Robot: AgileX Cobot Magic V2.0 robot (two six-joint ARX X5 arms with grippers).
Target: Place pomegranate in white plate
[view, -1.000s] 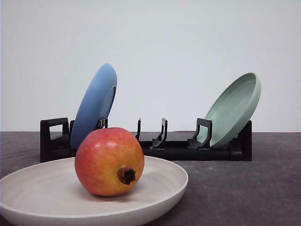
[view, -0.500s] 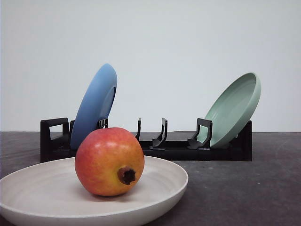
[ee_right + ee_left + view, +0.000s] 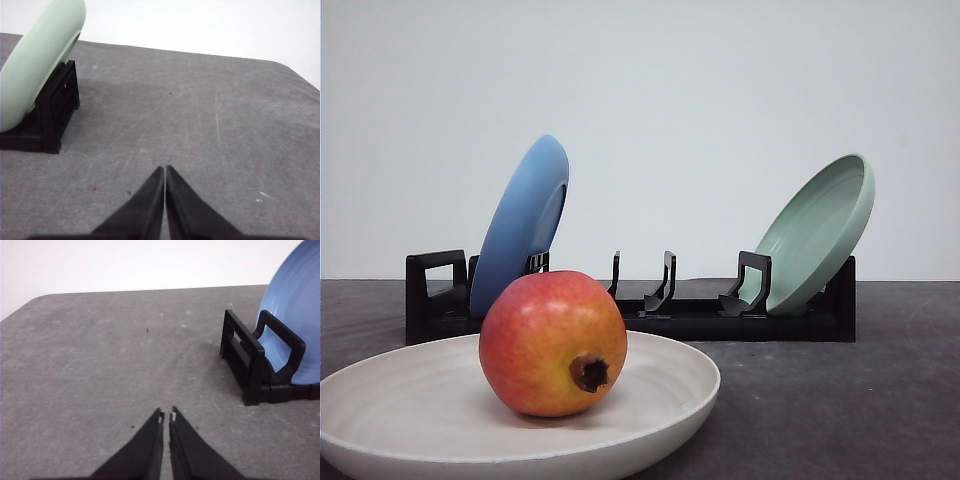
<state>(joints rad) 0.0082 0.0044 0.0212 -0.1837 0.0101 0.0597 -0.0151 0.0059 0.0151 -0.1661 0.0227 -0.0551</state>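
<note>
I see the pomegranate [image 3: 553, 343] resting in the white plate [image 3: 380, 400], calyx toward me. Both jaws are closed on nothing — the left gripper [image 3: 166, 416] near the black rack [image 3: 257, 365] holding the blue plate [image 3: 300, 320], the right gripper [image 3: 164, 168] near the green plate [image 3: 40, 65].

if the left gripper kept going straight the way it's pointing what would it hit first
Probably nothing: the shut left gripper points over bare table toward its far edge. The black rack and blue plate sit off to one side, though depth is uncertain.
</note>
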